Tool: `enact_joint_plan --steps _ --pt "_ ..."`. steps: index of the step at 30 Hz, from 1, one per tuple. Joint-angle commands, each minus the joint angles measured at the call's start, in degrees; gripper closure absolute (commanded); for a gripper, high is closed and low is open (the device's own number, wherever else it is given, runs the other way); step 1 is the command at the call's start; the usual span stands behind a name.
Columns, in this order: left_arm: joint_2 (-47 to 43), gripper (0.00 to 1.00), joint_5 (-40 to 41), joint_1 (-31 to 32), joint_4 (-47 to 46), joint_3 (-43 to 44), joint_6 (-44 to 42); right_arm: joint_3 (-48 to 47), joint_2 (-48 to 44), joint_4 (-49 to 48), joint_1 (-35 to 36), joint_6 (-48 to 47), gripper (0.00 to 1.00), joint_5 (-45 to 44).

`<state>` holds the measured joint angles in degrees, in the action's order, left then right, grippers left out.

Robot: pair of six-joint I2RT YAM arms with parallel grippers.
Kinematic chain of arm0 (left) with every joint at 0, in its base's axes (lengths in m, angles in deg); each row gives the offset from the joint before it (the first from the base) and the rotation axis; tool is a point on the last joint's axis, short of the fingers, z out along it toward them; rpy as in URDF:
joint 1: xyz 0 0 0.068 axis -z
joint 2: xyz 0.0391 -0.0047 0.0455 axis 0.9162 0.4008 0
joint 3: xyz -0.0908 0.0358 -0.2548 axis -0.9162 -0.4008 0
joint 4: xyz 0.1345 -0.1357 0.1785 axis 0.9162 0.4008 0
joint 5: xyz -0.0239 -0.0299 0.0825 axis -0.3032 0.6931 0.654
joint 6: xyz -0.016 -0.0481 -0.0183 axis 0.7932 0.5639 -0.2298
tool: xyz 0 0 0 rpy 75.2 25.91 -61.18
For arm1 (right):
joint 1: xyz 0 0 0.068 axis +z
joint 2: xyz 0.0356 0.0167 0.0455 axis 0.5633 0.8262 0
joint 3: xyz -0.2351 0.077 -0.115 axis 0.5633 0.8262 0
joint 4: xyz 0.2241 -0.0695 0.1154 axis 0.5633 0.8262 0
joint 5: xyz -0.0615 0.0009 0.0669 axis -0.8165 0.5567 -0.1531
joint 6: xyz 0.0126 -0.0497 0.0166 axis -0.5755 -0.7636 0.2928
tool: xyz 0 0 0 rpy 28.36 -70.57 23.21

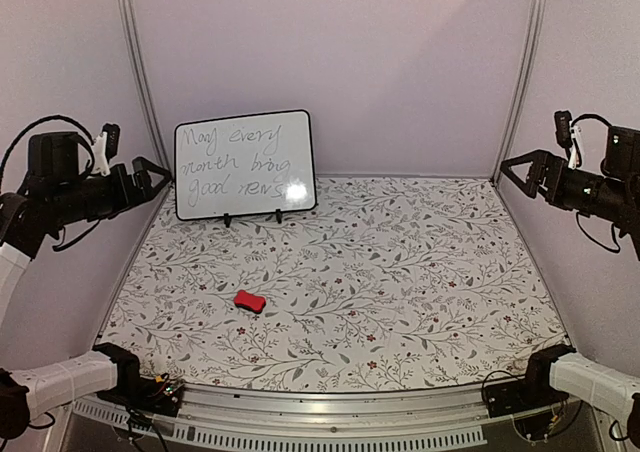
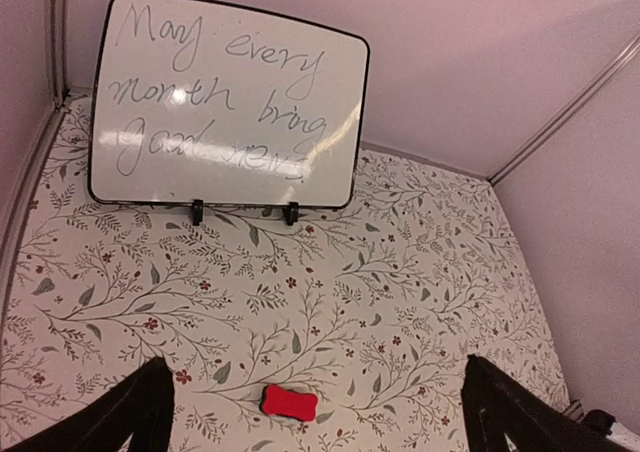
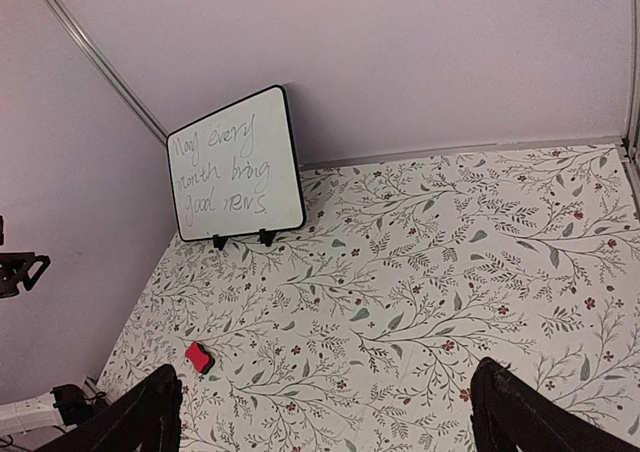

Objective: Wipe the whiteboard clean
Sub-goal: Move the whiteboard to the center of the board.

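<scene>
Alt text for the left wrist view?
A whiteboard with grey handwriting stands on small black feet at the back of a floral-patterned table. A red eraser lies nearer, framed by the open left pincer.

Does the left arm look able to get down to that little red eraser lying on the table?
Probably yes: the small red eraser block lies alone on the floral tabletop, and nothing stands between it and the open left gripper.
</scene>
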<state>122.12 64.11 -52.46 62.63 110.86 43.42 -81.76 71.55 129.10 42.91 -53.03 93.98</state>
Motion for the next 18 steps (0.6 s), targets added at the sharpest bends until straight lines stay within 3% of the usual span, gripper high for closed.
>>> enact_joint_plan --steps 1,8,18 --pt "0.37 0.01 -2.18 0.69 3.30 0.19 -1.00 -0.78 -1.59 0.54 -0.50 -0.20 0.01 3.96" --pt "1.35 0.00 -3.76 2.86 3.20 -4.19 -0.84 4.06 -1.07 -0.18 -0.61 -3.02 0.01 8.91" --pt "7.81 0.00 12.15 8.82 3.91 -8.29 7.05 12.80 0.14 -4.62 -0.66 1.02 0.01 10.36"
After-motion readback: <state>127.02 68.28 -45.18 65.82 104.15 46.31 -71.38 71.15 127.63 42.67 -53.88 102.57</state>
